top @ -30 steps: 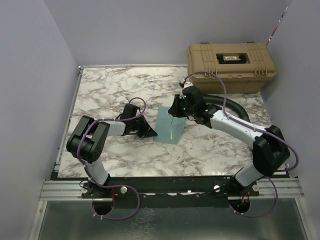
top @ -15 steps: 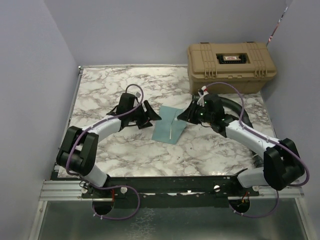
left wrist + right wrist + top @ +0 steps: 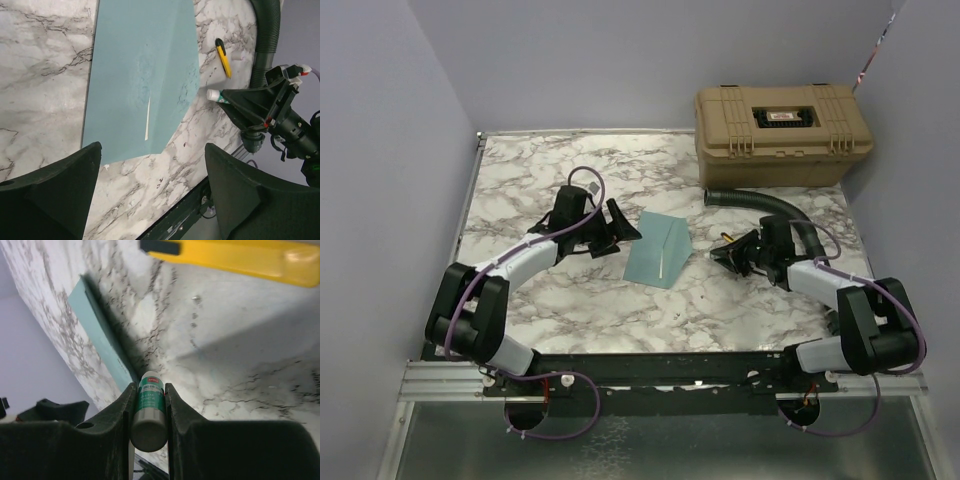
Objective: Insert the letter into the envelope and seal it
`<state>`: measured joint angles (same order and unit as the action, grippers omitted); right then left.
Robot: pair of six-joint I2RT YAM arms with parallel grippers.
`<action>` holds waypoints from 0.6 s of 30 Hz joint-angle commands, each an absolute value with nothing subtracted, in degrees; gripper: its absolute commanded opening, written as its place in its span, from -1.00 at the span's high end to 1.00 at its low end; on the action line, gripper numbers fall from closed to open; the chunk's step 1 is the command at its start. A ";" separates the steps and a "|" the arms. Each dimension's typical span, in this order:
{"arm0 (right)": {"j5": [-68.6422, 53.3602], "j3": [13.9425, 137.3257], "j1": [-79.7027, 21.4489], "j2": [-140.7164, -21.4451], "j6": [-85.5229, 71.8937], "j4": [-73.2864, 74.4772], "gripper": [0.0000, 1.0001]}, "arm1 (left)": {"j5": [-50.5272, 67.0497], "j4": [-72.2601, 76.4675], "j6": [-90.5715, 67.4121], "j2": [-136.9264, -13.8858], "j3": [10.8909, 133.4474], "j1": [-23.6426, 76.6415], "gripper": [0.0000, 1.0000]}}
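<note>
The envelope [image 3: 657, 250] lies in the middle of the tabletop [image 3: 520, 180], the letter inside but for a white sliver showing at the opening. The left gripper [image 3: 625, 238] gapes wide beside it, empty; the right gripper [image 3: 722, 256] pinches a glue stick [image 3: 148, 412] nearer the right edge. Unpinned, the envelope could skate under the stick's rub.

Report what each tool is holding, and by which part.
The right tool grips a glue stick by the sides of its barrel, with one end poking out in front. The left tool is open near the envelope and holds nothing.
</note>
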<state>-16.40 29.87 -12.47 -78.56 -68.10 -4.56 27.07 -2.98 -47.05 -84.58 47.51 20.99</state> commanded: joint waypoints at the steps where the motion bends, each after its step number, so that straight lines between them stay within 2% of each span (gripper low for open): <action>1: -18.11 27.19 -10.05 -81.94 -76.94 -9.62 0.68 | 30.18 -3.60 -44.41 -86.88 47.26 20.83 -0.69; 4: -18.27 25.83 -8.85 -84.09 -78.63 -10.92 0.62 | 30.26 -3.54 -44.29 -88.39 47.71 20.84 -0.69; 7: -18.23 25.55 -7.95 -85.43 -79.09 -10.58 0.42 | 30.87 -3.05 -44.21 -90.48 48.87 20.96 -0.68; 9: -17.46 25.64 -7.63 -84.97 -79.33 -9.46 0.21 | 32.14 -2.75 -43.77 -92.32 50.33 21.10 -0.68; 12: -16.11 26.14 -7.35 -83.38 -79.17 -6.99 -0.21 | 33.27 -2.72 -43.33 -95.22 52.75 21.18 -0.67; 14: -15.74 26.77 -7.17 -82.63 -78.50 -4.54 -0.36 | 33.48 -2.72 -43.33 -96.98 54.17 21.35 -0.67; 17: -16.10 27.72 -7.12 -81.05 -76.11 -1.41 -0.44 | 33.35 -2.75 -43.09 -98.83 55.81 21.61 -0.60; 18: -16.28 28.15 -7.12 -80.32 -74.63 -0.36 -0.44 | 33.21 -2.73 -42.95 -99.33 56.20 21.76 -0.50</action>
<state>-18.04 27.05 -7.53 -82.13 -78.48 -8.49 31.62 -2.92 -44.60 -97.47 53.65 21.12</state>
